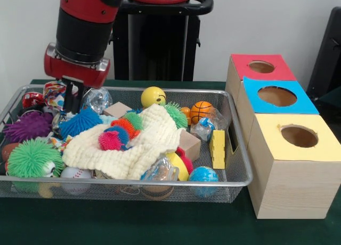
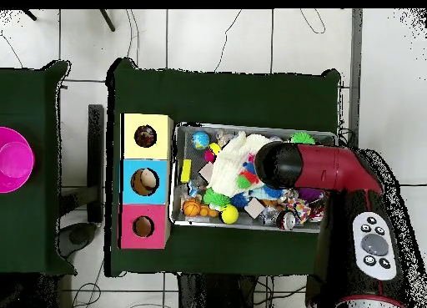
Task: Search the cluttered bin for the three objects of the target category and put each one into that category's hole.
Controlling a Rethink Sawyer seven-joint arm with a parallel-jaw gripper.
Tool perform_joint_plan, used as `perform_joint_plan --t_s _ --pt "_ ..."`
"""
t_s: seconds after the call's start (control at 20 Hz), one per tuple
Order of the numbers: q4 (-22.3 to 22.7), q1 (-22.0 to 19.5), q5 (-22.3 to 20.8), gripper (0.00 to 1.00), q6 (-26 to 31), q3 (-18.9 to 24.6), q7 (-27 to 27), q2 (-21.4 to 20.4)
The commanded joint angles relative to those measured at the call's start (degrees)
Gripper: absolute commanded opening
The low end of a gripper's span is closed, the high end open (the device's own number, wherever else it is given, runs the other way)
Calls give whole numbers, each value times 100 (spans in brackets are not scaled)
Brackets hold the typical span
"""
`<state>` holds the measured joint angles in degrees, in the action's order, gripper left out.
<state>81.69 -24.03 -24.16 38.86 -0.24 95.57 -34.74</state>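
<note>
The wire mesh bin is full of toys and also shows in the overhead view. One spotted cloth piece, white with red and coloured spots, lies at the bin's far left corner. A second bit of spotted cloth peeks out between the green spiky ball and the cream cloth. My gripper is lowered into the bin just right of the first piece. In the overhead view the arm hides it. The hole in the yellow-topped box has something in it and also shows from overhead.
A large cream waffle cloth lies across the bin's middle. Spiky balls, a blue one and a purple one, crowd around the gripper. The blue-topped box and the red-topped box stand behind the yellow one.
</note>
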Motion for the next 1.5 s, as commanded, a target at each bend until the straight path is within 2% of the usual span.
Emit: perform_joint_plan --t_s 0.05,0.4,0.85,0.9,1.5 --pt "262 -246 -640 0 -487 700 -1069 427" --pt "193 -420 -955 0 -826 865 -878 679" --pt "295 -638 -1045 0 -845 1167 -811 671" --pt "292 -640 -1071 100 -854 1170 -778 670" --pt "95 -410 -1471 100 -808 953 -506 638"
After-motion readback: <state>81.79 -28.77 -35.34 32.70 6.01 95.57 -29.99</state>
